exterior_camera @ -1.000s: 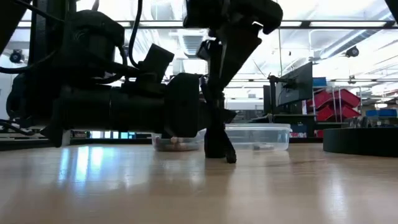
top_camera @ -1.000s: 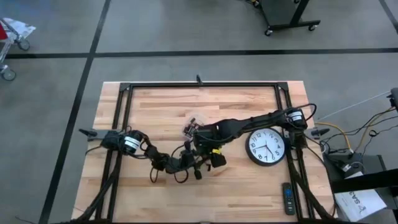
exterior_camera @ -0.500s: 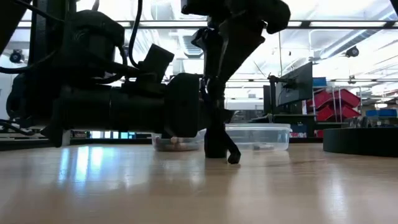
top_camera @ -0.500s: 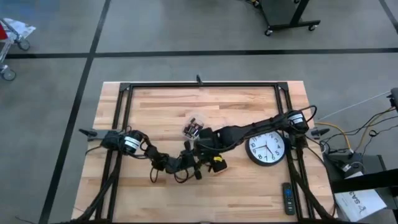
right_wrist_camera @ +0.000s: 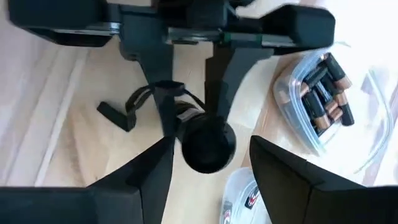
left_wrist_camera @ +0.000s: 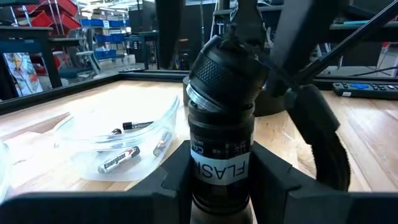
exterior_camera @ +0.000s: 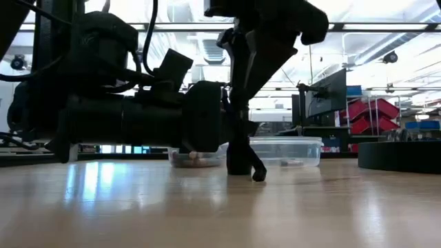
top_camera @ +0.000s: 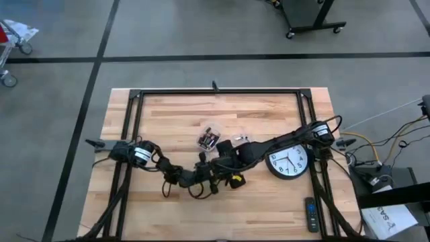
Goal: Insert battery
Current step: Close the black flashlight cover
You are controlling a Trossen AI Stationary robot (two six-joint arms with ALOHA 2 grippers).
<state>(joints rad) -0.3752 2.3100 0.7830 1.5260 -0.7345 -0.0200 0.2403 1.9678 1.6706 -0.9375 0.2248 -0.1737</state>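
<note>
A black flashlight (left_wrist_camera: pixel 221 81) with a white label stands upright in my left gripper (left_wrist_camera: pixel 221 180), which is shut on it near the table's middle (top_camera: pixel 205 176). My right gripper (right_wrist_camera: pixel 211 142) hangs above it, open. Its fingers stand on either side of the flashlight's wide free end (right_wrist_camera: pixel 206 148), with a gap on each side. A dark strap (right_wrist_camera: pixel 121 112) trails from the flashlight onto the wood. Loose batteries lie in a clear tub (right_wrist_camera: pixel 323 93), which rests on the table just beyond the arms (top_camera: pixel 209 138). My left gripper pinches the flashlight's barrel at the labelled band (left_wrist_camera: pixel 221 167) between its two fingers, below the wide head. The fingers come level from the table's left and lie across the barrel. The flashlight points up toward my right gripper.
A round wall clock (top_camera: pixel 287 160) lies face up at the right, under my right arm. A remote (top_camera: pixel 310 214) lies near the front right corner. A second clear tub (right_wrist_camera: pixel 245 198) lies beside the first. A black frame (top_camera: pixel 215 93) runs around the table.
My right arm has swung a little toward the table's near edge, bringing its gripper down over the flashlight's free end. My left gripper and the flashlight have stayed where they were.
</note>
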